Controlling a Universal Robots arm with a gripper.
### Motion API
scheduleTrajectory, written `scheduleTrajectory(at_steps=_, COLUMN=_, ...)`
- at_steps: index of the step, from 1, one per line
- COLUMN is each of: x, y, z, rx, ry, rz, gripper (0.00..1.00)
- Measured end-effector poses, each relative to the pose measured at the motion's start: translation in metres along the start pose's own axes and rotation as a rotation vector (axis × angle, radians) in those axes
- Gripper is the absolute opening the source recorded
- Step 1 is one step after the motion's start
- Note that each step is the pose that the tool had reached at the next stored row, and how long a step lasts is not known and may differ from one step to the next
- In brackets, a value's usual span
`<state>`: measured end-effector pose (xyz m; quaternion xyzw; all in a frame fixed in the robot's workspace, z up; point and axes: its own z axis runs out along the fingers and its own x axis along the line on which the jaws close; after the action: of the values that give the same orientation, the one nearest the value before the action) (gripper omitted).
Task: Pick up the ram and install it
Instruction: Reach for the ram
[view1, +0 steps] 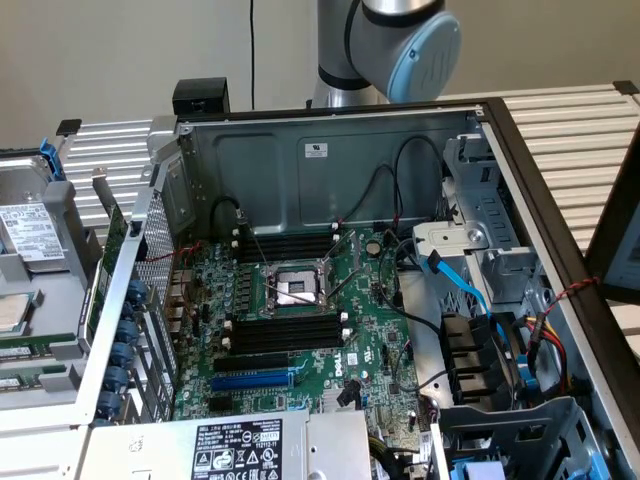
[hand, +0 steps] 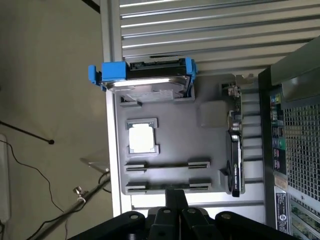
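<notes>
Gripper, jaws clenched on nothing, hangs above the grey parts tray; grasping the ram cleanly likely needs them parted and squared.

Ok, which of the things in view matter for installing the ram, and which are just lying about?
Job in hand: ram, edge-up in its tray holder; memory slots; gripper.

Lying about: hard drive; CPU; expansion card; blue slot; blue cable.
</notes>
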<state>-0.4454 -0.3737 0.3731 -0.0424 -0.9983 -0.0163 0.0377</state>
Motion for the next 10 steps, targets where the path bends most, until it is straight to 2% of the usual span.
scheduleTrajectory(at_steps=2, x=0.005, y=0.003, z=0.0019, rx=0.0019, ry=-0.0003, rz=0.0, gripper=0.11)
scheduleTrajectory(at_steps=4, x=0.009, y=0.0062, z=0.0037, rx=0.005, ry=-0.0051, rz=0.0, gripper=0.11)
scheduleTrajectory(at_steps=5, x=0.01, y=0.0079, z=0.004, rx=0.007, ry=-0.0108, rz=0.0, gripper=0.11)
scheduleTrajectory(at_steps=6, x=0.011, y=0.0097, z=0.0043, rx=0.0094, ry=-0.0193, rz=0.0, gripper=0.11)
scheduleTrajectory(at_steps=8, x=0.012, y=0.0124, z=0.005, rx=0.0153, ry=-0.0419, rz=0.0, gripper=0.11)
scheduleTrajectory(at_steps=9, x=0.015, y=0.0126, z=0.0053, rx=0.0178, ry=-0.0483, rz=0.0, gripper=0.11)
scheduleTrajectory(at_steps=10, x=0.017, y=0.0124, z=0.0058, rx=0.0179, ry=-0.0502, rz=0.0, gripper=0.11)
